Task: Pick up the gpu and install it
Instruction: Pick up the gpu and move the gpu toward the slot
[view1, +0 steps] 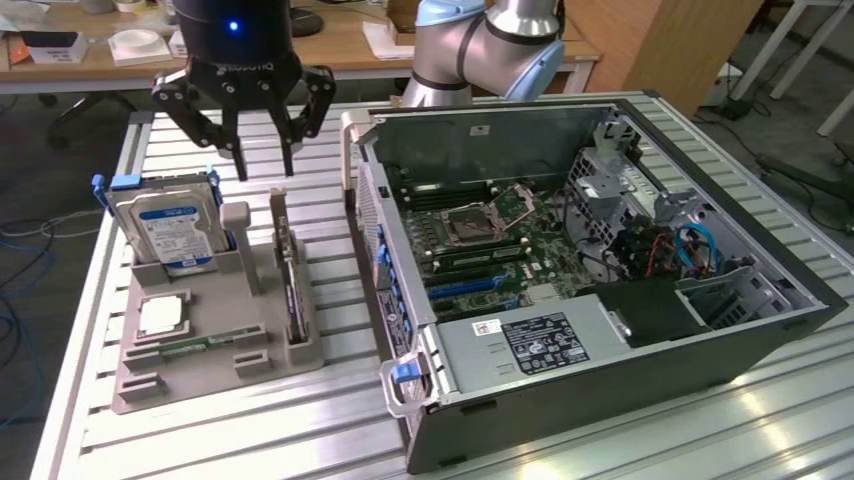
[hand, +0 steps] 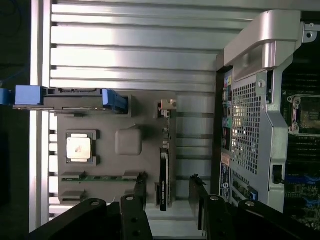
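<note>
The gpu (view1: 291, 278) stands on edge in a slot along the side of the grey holder (view1: 200, 372) nearest the case. In the wrist view the gpu (hand: 163, 167) is a thin dark strip with its silver bracket at one end. My gripper (view1: 263, 168) hangs above the holder's far end, over the gpu, and is open. In the wrist view my gripper (hand: 169, 192) has a finger on either side of the card's line, with nothing between the fingers (hand: 141, 189).
The open computer case (view1: 747, 330) lies at the exterior view's right of the holder, its motherboard (view1: 487, 235) exposed. The holder also carries a silver hard drive with a blue label (view1: 167, 232), a CPU (view1: 162, 315) and a memory stick (view1: 200, 345). Everything rests on a slatted aluminium table (view1: 254, 425).
</note>
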